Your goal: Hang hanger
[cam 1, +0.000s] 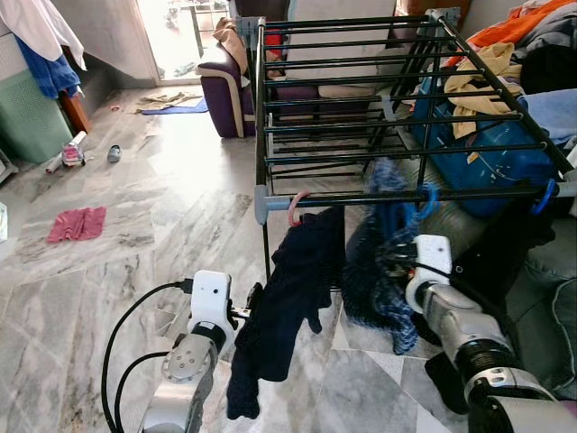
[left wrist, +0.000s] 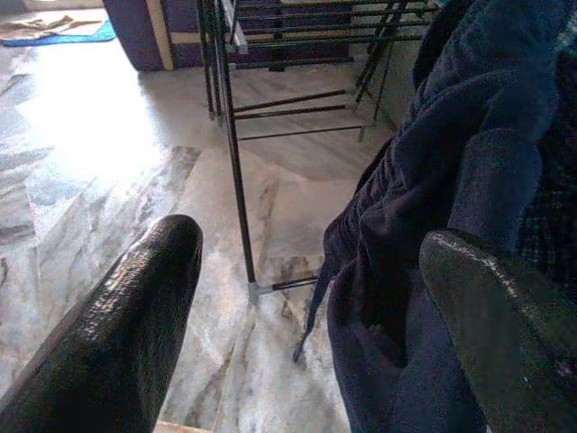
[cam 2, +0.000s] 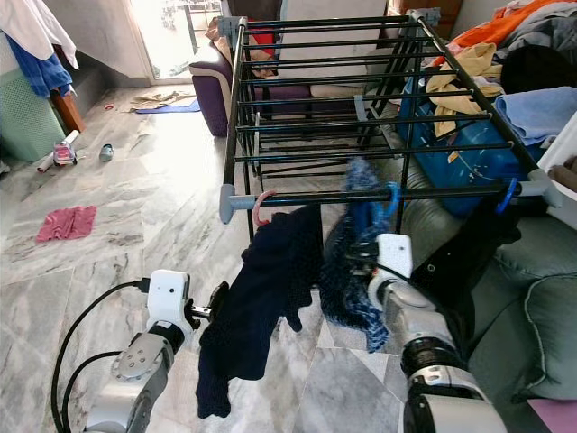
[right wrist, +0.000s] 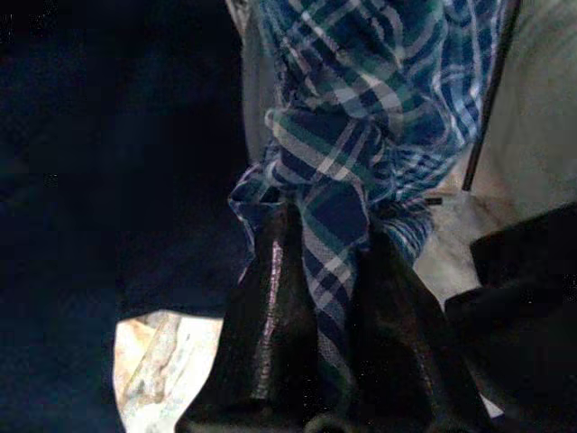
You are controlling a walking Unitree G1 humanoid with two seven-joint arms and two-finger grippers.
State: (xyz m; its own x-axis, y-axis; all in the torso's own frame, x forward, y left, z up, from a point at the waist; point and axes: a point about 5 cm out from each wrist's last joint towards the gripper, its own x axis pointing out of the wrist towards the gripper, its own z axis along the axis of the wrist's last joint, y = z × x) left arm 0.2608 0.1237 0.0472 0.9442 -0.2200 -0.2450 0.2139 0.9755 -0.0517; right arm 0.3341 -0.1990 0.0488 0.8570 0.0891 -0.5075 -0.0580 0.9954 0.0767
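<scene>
While the right gripper pinches a fold of the blue plaid garment between its two black fingers, that garment hangs from a blue hanger hooked on the near rail of the black drying rack, in the centre of the left eye view. Just to its left in the frame, a dark navy garment droops from a pink hanger on the same rail, near the rack's grey corner joint. The left gripper sits at lower centre-left of the head views, its fingers spread wide, one finger beside the navy cloth and holding nothing. A third blue hanger hooks the rail at the far right edge, over dark clothing. Behind the rack, at the upper right, a yellow cloth lies on a blue bag beside a pile of laundry. On the marble floor at left lies a pink rag, and a purple sofa stands at upper centre.
</scene>
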